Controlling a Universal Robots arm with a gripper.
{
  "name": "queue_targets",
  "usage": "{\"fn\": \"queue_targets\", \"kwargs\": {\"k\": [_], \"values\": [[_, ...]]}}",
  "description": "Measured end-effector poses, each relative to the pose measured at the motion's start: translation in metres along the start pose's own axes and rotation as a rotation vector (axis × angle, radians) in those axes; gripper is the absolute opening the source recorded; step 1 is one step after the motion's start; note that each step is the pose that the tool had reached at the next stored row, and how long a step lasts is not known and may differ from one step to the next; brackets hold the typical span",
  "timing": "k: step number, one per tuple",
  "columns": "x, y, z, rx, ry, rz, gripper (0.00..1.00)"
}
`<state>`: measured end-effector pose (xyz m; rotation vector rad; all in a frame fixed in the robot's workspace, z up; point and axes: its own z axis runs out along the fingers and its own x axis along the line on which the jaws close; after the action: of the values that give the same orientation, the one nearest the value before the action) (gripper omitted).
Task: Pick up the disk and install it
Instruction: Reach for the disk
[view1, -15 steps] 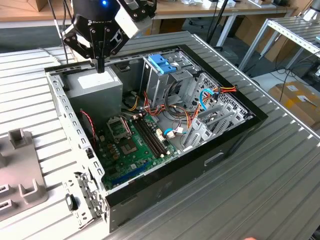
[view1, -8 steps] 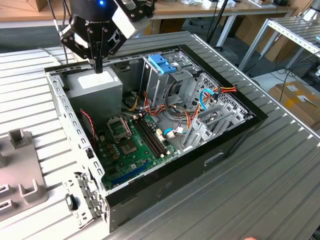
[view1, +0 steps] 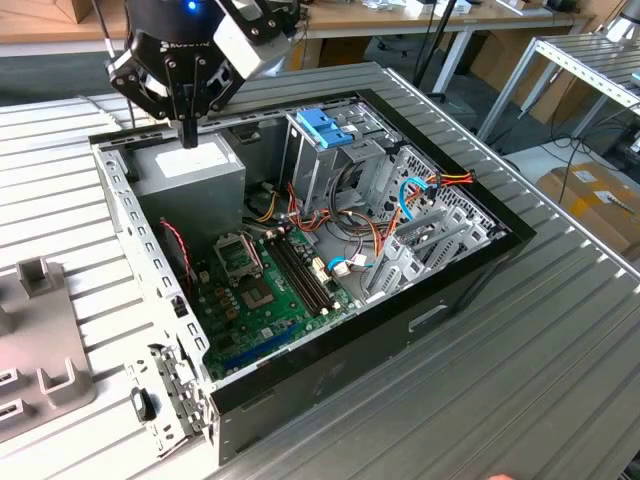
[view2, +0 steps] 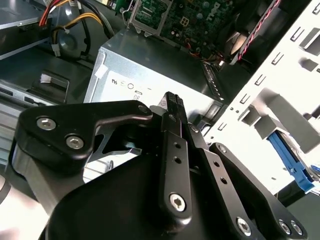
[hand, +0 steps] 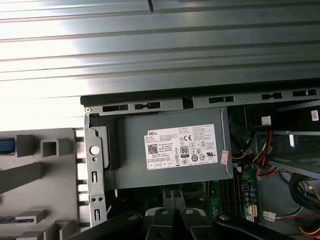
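Clearance is being limited on one side: the perforated chassis wall (view1: 122, 205) is standing near the gripper (view1: 189, 135) on the exterior view's left, while the drive cage (view1: 320, 150) is lying well apart on the right. The gripper is being held pointing down over the power-supply box (view1: 195, 180), fingers pressed together, nothing gripped. The disk (view2: 292, 167), recognisable only by a blue rail, is being seen beyond that wall, outside the case.

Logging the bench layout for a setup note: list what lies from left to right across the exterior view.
From the left: grey slotted holder → grey power box → blue bracket on the metal cage → cardboard box.
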<state>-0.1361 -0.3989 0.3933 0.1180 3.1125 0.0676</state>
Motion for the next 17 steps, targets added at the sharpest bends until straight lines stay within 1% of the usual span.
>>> {"fn": "queue_targets", "kwargs": {"k": [7, 9, 14, 17], "values": [[0.008, -0.0006, -0.0002, 0.0, 0.0, 0.0, 0.11], [0.0121, -0.0009, -0.0003, 0.0, 0.0, 0.0, 0.11], [0.019, -0.0014, -0.0004, 0.0, 0.0, 0.0, 0.11], [0.0259, -0.002, -0.0006, 0.0, 0.0, 0.0, 0.11]]}}
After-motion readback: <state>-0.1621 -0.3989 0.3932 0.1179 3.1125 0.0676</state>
